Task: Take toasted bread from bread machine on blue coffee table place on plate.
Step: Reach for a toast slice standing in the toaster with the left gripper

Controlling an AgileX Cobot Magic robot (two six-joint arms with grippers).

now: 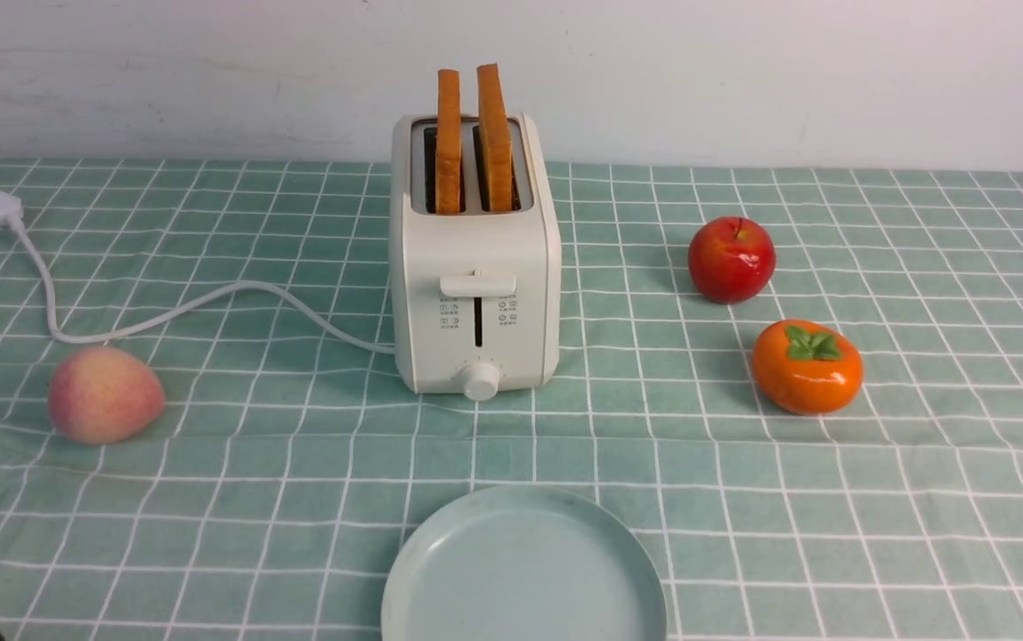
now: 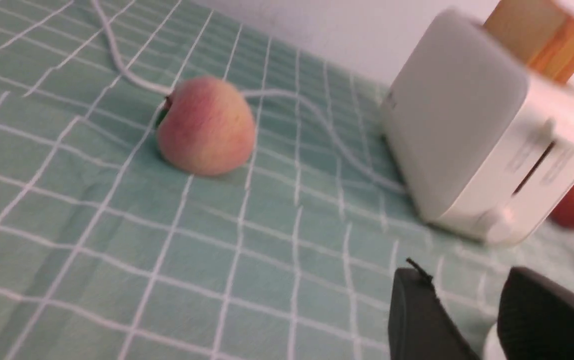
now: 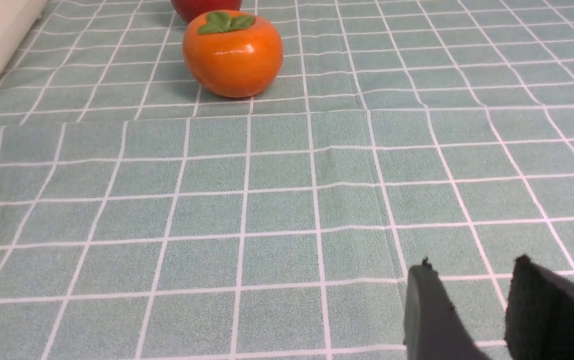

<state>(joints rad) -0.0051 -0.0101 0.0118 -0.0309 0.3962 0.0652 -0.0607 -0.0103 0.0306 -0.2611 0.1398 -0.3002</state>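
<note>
Left tool and right tool: jaws parted partway, nothing held. Plate, round, pale blue-green, on the bench, clothed in gridded green. Toaster, cream-white, beyond the plate; two toast slices upright in its slots. Persimmon, apple, right; peach, left.

Front view: pale blue-green plate, near edge cropped. Left wrist view: two-slot toaster, beyond left pincer, blurred; its printed markings unreadable.
</note>
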